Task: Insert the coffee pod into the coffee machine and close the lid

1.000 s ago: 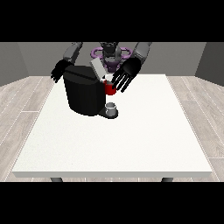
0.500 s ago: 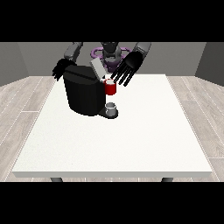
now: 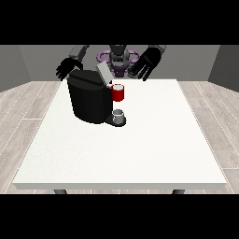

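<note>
A: Starting at the view's left, what do you see?

B: The hand at the view's left [image 3: 68, 67] hangs just behind the top rear corner of the coffee machine [image 3: 89, 99]. Its fingers are spread and point downward, relaxed, holding nothing.

A: And the machine itself?

B: It is a black block standing upright on the white table [image 3: 140, 149], towards the far left part of the top. Its lid [image 3: 103, 73] is a pale grey flap, raised and tilted, its long axis running up and to the left from the hinge near the machine's front.

A: What sits at its front?

B: A red thing at the machine [image 3: 118, 92], upright, just under the lid's lower end. Below it, on the machine's base, stands a small grey thing [image 3: 119, 115], upright with its opening upward. I cannot tell whether that is the pod, so I cannot say where the pod is or which way it points.

A: And further right?

B: The hand at the view's right [image 3: 146, 62] is lifted above the table's far edge, well clear of the machine. Its fingers are straight and fanned downward, released, with nothing in them
</note>
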Controlling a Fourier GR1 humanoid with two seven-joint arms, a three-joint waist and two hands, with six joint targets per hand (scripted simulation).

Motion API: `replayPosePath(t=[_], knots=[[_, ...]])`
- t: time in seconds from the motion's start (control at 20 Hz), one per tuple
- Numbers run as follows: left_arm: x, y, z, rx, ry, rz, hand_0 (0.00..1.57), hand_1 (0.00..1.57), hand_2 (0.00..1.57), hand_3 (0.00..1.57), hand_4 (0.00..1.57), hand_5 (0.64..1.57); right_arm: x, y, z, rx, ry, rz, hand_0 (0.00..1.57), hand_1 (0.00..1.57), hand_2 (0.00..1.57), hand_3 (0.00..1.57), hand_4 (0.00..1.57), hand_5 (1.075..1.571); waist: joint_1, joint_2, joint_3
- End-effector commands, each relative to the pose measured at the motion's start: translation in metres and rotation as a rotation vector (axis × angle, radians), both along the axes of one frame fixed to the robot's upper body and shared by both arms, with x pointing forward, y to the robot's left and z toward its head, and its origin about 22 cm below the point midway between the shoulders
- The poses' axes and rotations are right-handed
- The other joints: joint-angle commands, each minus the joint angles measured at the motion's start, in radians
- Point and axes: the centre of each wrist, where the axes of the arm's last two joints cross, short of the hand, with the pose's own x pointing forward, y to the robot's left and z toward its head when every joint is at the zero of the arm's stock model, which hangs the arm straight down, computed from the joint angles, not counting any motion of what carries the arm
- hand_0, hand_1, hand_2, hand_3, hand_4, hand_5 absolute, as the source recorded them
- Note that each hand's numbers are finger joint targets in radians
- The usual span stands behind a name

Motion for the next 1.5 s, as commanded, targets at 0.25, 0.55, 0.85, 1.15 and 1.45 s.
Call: replayPosePath(t=[0.25, 0.55, 0.85, 1.15, 1.45], knots=[[-0.026, -0.008, -0.104, -0.586, 0.146, 0.045, 0.0, 0.0, 0.0, 0.0, 0.24, 1.571, -0.024, -0.026, -0.014, -0.066, 0.042, -0.004, 0.0, 0.0, 0.0, 0.0, 0.36, 1.571, 0.109, -0.19, -0.0019], [-0.06, -0.01, -0.168, -0.709, 0.227, 0.084, 0.0, 0.0, 0.0, 0.0, 0.0, 1.571, -0.023, -0.022, 0.004, -0.065, 0.057, 0.111, 0.0, 0.0, 0.0, 0.0, 0.26, 1.571, 0.173, -0.313, -0.0008], [-0.078, -0.005, -0.188, -0.843, 0.328, 0.091, 0.0, 0.0, 0.0, 0.0, 0.0, 1.571, -0.009, -0.036, 0.031, -0.084, 0.013, 0.142, 0.0, 0.0, 0.0, 0.0, 0.0, 1.571, 0.248, -0.335, 0.0], [-0.096, -0.01, -0.2, -0.902, 0.33, 0.081, 0.0, 0.0, 0.0, 0.0, 0.0, 1.571, 0.001, -0.029, 0.043, -0.137, 0.031, 0.218, 0.0, 0.0, 0.0, 0.0, 0.0, 1.571, 0.309, -0.331, 0.0001], [-0.096, -0.033, -0.184, -0.983, 0.28, 0.047, 0.0, 0.0, 0.0, 0.0, 0.0, 1.571, 0.022, -0.01, 0.05, -0.169, -0.022, 0.236, 0.0, 0.0, 0.0, 0.0, 0.0, 1.571, 0.334, -0.248, 0.0002]])
